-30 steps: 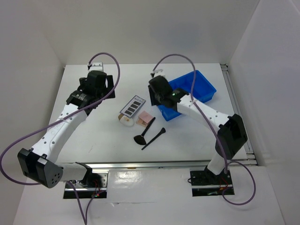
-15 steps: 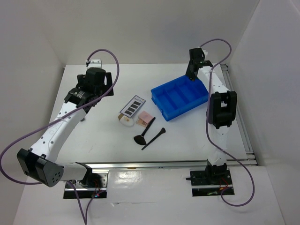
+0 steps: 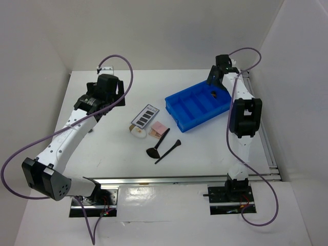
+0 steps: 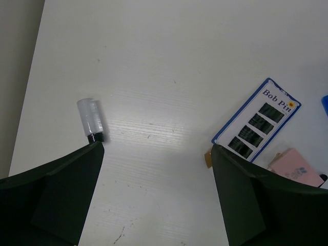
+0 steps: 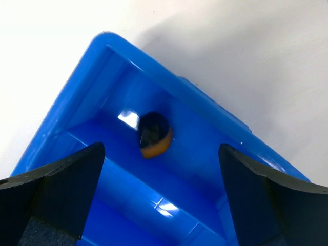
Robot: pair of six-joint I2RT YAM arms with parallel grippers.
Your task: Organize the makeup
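The makeup lies mid-table: a blue-edged card of bob pins, a pink compact, a white sponge and two black brushes. My right gripper hangs open over the far right end of the blue tray. Below it a small egg-shaped dark and orange item sits in the end compartment, touching neither finger. My left gripper is open above bare table, left of the card.
A small clear tube with a black cap lies by my left gripper's left finger. The enclosure's white walls stand close behind the tray and along the table's right side.
My right arm swung from the tray's near left corner to its far right end, then its jaws opened. The dark and orange item now lies in the tray. The left arm barely moved.
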